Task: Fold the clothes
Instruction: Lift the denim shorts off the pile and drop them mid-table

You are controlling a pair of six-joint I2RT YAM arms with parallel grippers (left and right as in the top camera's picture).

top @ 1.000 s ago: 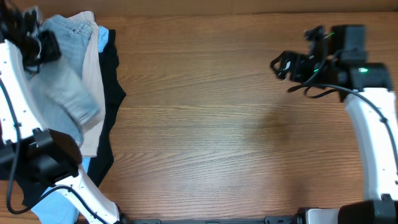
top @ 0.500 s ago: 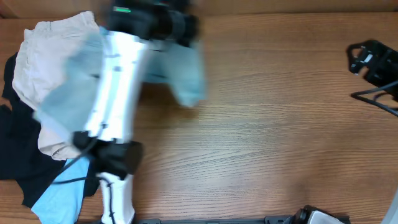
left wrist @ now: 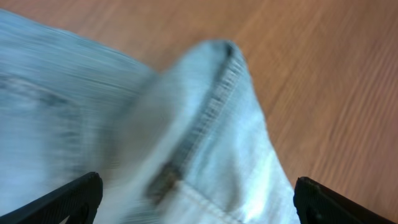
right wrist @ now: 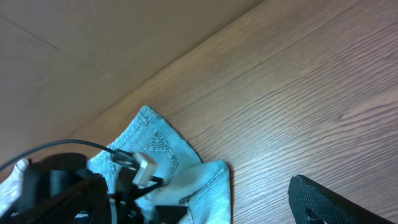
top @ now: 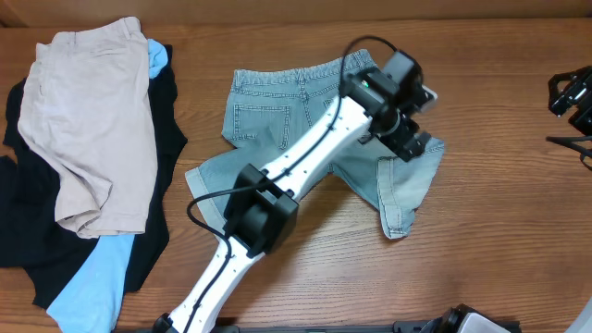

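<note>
Light-wash blue denim shorts point(top: 277, 116) lie mid-counter, waistband toward the far edge, legs splayed nearward on the brown wood-grain counter point(top: 499, 231). My left gripper point(top: 412, 141) hangs wide over one leg; my right gripper point(top: 566, 92) is wide too.

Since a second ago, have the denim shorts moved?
Yes. The denim shorts went right, off the beige shorts in the left pile, and now lie spread on the middle of the table.

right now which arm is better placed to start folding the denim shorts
Left. The left gripper hangs open right over the denim shorts, by one leg; the right gripper sits off at the table edge, away from any cloth.
</note>
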